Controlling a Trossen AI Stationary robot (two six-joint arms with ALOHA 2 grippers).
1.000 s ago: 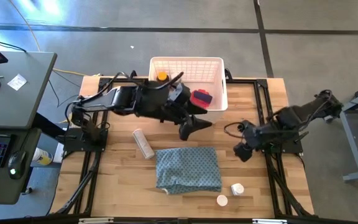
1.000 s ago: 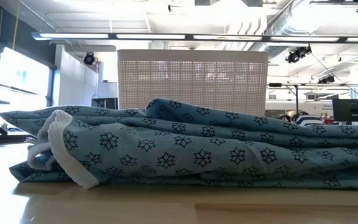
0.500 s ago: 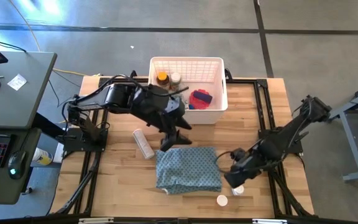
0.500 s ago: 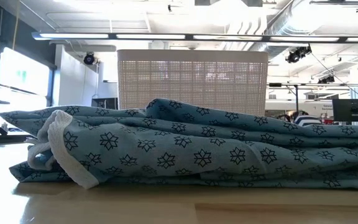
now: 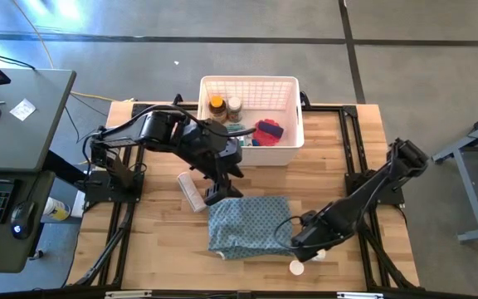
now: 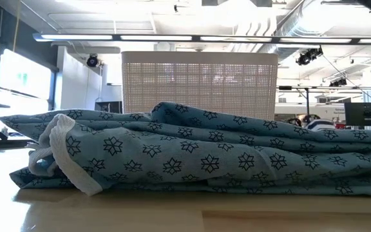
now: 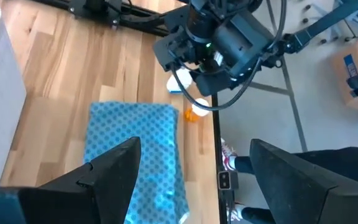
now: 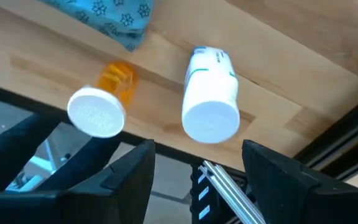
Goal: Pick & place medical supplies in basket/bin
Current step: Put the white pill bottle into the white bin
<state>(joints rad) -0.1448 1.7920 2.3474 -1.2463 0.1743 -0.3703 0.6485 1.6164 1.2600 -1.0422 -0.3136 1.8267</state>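
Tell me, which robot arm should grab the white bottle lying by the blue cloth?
The right. Its open end effector hangs just over the white plastic pill bottle. The left end effector, also open, is across the blue patterned cloth.

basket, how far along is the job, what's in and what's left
Done: the basket holds an amber bottle and a few other items. In hand: nothing; the open right gripper hovers over a white pill bottle. Left: that bottle, an orange vial, a tube.
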